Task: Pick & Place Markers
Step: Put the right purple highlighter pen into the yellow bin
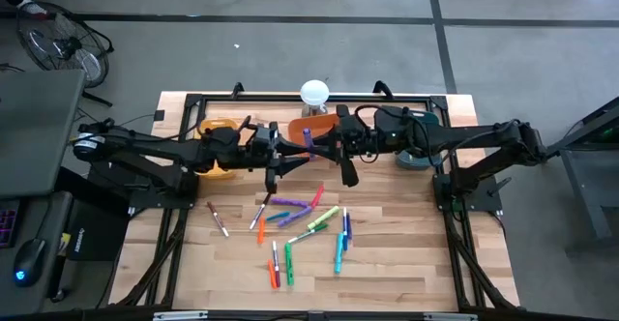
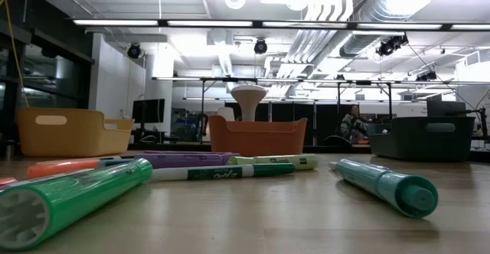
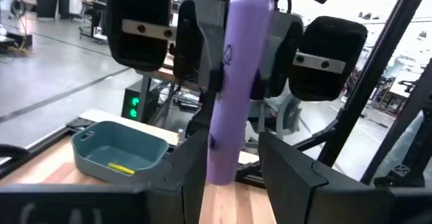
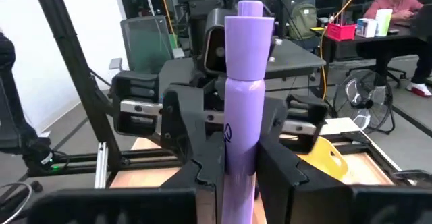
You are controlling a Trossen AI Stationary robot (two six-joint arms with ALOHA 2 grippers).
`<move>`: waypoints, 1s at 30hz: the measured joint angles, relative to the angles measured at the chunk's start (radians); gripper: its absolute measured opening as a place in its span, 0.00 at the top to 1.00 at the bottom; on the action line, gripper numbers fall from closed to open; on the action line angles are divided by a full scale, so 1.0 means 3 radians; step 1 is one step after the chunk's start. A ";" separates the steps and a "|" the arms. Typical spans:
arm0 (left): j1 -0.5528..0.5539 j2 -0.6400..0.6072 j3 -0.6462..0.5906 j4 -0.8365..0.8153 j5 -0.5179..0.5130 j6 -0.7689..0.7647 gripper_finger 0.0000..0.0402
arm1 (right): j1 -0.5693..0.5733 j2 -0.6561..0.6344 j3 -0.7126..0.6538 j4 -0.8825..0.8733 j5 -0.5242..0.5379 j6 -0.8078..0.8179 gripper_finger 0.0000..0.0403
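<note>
Nearest the lens in both wrist views: slim purple plastic marker (image 4: 244,82), upright, in mid-air above the desk's middle, just in front of the orange plastic bin (image 1: 314,128). We see it between both arms. The left end effector (image 3: 233,177) has its dark fingers part open around the lower barrel. The right end effector (image 4: 239,177) looks closed on it, from the opposite side. We read this as a hand-over.

To do it well, we'd judge that one side should keep firm hold until the other is clearly clamped. The giver should then open fully and back straight off, without twisting the barrel.

The teal plastic bin (image 3: 118,146) already holds one yellow marker (image 3: 121,168). The yellow plastic bin (image 1: 218,132) sits on the left arm's side. The remaining coloured markers (image 1: 300,224) lie scattered on the wooden desk (image 1: 406,253), nearer the front edge, untouched.
</note>
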 joint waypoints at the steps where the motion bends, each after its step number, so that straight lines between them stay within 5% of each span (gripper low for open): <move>1: 0.0000 0.0023 0.0027 -0.0009 0.0024 -0.0001 0.67 | -0.0001 0.0000 0.0000 -0.0002 -0.0019 -0.0012 0.87; 13: 0.0000 0.0387 0.0372 -0.0062 0.0136 -0.0004 0.68 | -0.0020 0.0020 0.0000 -0.0005 -0.0179 -0.0040 0.87; 19: 0.0000 0.0404 0.0371 -0.0146 0.0113 0.0087 0.87 | -0.0044 0.0022 -0.0001 -0.0064 -0.0210 -0.0008 0.88; 30: 0.0000 0.0381 0.0369 -0.0266 0.0076 0.0114 0.86 | -0.0065 0.0022 -0.0001 -0.0174 -0.0193 -0.0021 0.88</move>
